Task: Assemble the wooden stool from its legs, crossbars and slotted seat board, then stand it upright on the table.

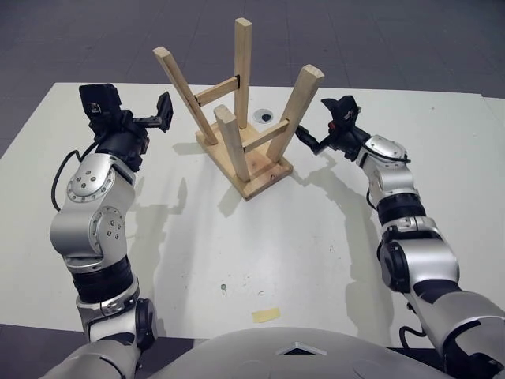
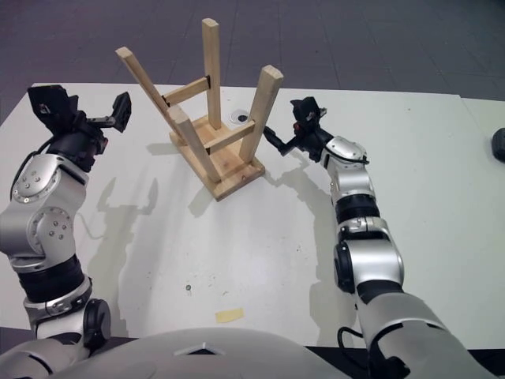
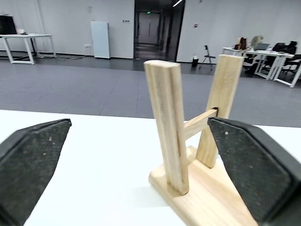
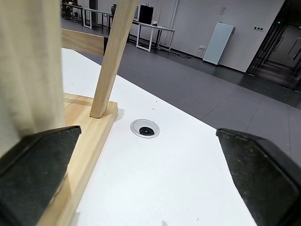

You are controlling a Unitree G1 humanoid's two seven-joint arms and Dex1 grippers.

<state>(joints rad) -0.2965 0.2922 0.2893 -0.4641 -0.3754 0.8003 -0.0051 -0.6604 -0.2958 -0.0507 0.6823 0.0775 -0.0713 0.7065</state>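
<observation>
The left jaws are spread wide, held clear of the pale wooden stool [image 1: 233, 146] at its 10 o'clock. The right jaws are also spread, just beside the leg [image 1: 298, 103] at 3 o'clock; contact cannot be told. The stool is set upside down, its slotted seat board [image 1: 260, 178] flat on the white counter [image 1: 316, 260]. A dark grey tiled floor [image 1: 394, 39] is seen beyond. White office desks [image 3: 19, 40] are shown in the left wrist view. A grey round cable grommet [image 4: 146, 128] is set at the stool's 12 o'clock and a yellow tape scrap [image 1: 266, 314] at 6 o'clock.
</observation>
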